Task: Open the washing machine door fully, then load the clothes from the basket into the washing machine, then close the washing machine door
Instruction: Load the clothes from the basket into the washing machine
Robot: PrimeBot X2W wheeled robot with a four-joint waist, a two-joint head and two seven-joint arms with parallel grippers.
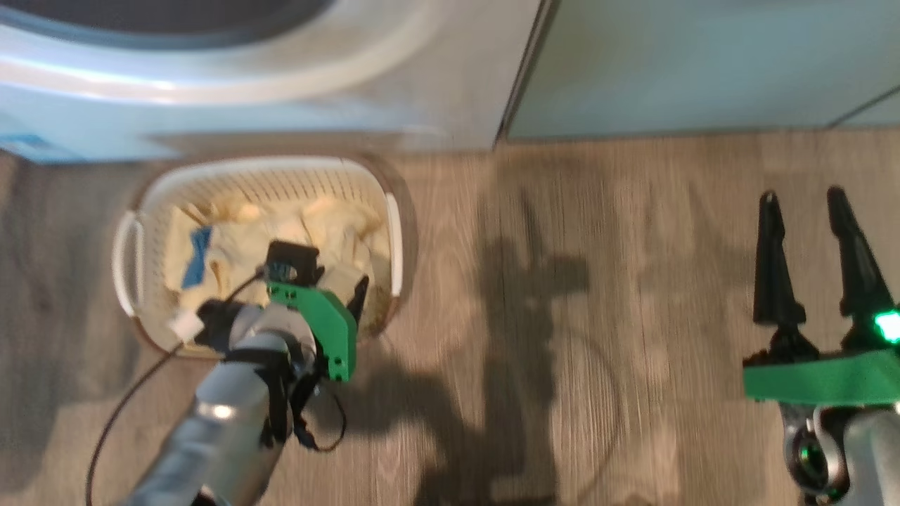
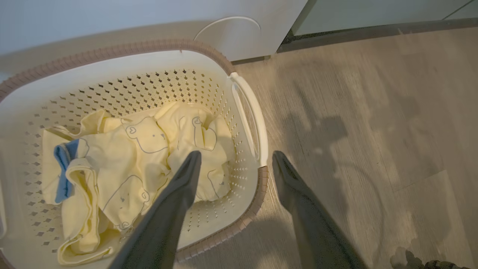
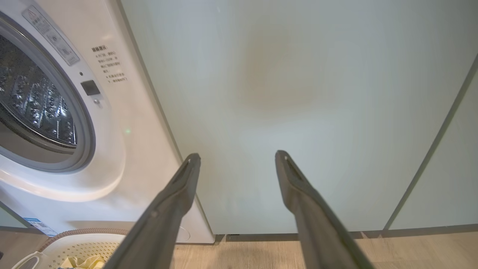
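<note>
The cream basket (image 1: 267,165) stands on the floor right in front of the white washing machine (image 1: 281,91). Pale yellow clothes (image 2: 149,149), one with a blue patch (image 2: 63,168), lie piled inside it. My left gripper (image 2: 237,157) hangs open above the basket's right end, one finger over the clothes and the other beyond the brown rim (image 2: 123,48). Nothing is between its fingers. My right gripper (image 1: 808,239) stands open and empty over the floor, well to the right. The right wrist view shows the machine's grey-ringed opening and metal drum (image 3: 33,108). The washing machine door is out of view.
Pale green cabinet doors (image 3: 298,93) stand to the right of the machine, straight ahead of my right gripper (image 3: 237,157). Wooden floor (image 1: 598,316) spreads between basket and right arm. A dark cable (image 1: 112,422) loops from my left forearm.
</note>
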